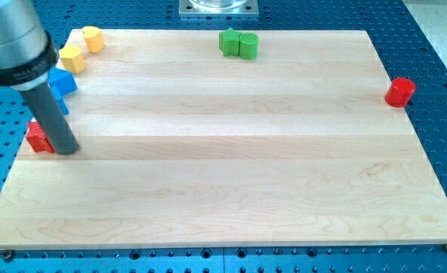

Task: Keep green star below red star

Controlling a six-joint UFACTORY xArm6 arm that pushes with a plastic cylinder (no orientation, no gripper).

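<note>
A green star block (228, 41) sits at the view's top centre of the wooden board (231, 182), touching a green cylinder (247, 45) on its right. A red block (37, 137), its shape partly hidden by the rod, lies at the board's left edge. My tip (67, 149) rests on the board just right of that red block, touching or nearly touching it. The green star is higher in the view than the red block.
Two yellow blocks (92, 38) (72, 58) lie at the top left corner. A blue block (61, 83) sits below them, partly behind the rod. A red cylinder (399, 92) stands on the board at its right edge.
</note>
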